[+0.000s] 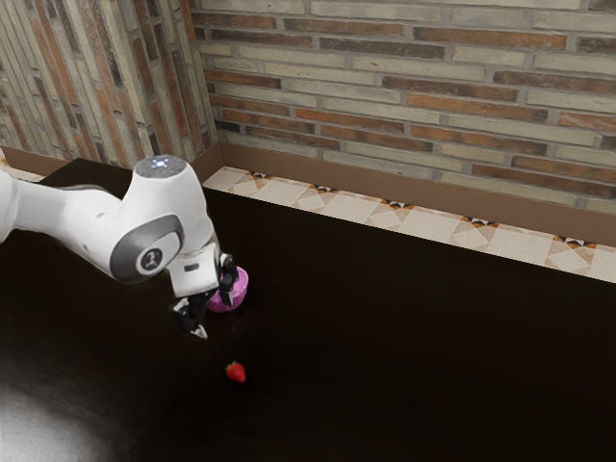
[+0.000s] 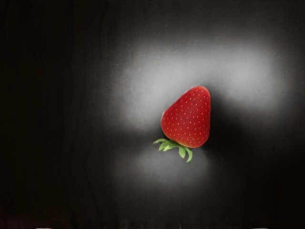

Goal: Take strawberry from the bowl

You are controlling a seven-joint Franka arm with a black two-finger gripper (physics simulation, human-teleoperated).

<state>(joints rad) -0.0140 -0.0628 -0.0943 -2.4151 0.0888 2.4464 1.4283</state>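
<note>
Black covered the broad table [image 1: 433,366], smooth and glossy, with pale, soft-edged patches of light on it and faint, straight streaks in the wrist view. Behind it rose a wall [image 1: 433,96] of long, narrow bricks, rough-faced, in grey-green, dark brown and rusty orange. A plain brown skirting [image 1: 318,170] ran along its foot, above cream floor tiles [image 1: 346,199] patterned in orange and black.

My arm [image 1: 87,217] was of smooth white shells, rounded at the joints, with grey inset caps. At its end my black gripper [image 1: 217,320] pointed downward, its two fingers standing well apart with nothing clamped between them. Just beside it, partly hidden by one finger, sat the pink bowl [image 1: 240,287], curved and round-sided; I could not tell whether that finger touched it.

The strawberry [image 1: 237,372] lay on its side on the bare table, outside the bowl and apart from my fingers. It was a bright red, blunt-tipped cone, dotted with small pale seeds. Smallest were its green leaves [image 2: 167,144], thin, pointed and curling at the wide end.
</note>
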